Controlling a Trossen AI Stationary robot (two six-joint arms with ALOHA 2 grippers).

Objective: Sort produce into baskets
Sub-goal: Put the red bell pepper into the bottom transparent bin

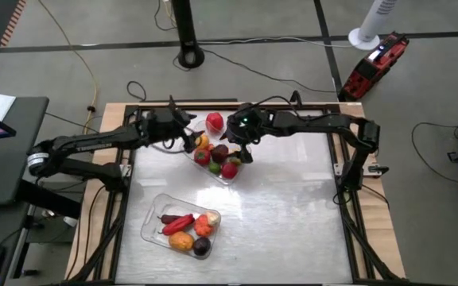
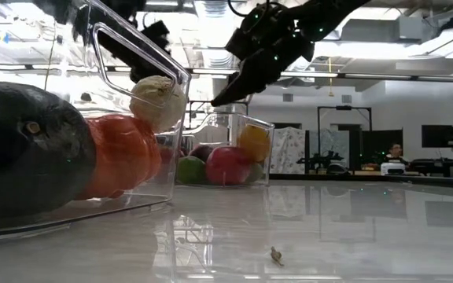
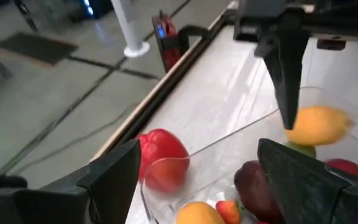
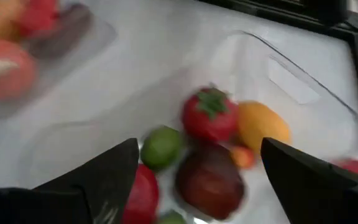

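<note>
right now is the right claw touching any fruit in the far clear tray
Apart. The right wrist view shows the right claw open and empty, its fingers either side of the dark maroon fruit in the clear plastic tray, without contact.

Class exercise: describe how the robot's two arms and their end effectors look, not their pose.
Both arms are dark, jointed, with black cables alongside. The left end effector and right end effector each have two dark wedge-shaped fingers. A green light glows near the right wrist.

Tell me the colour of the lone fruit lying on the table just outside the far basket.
Red: the round red fruit, clearest in the left wrist view.
</note>
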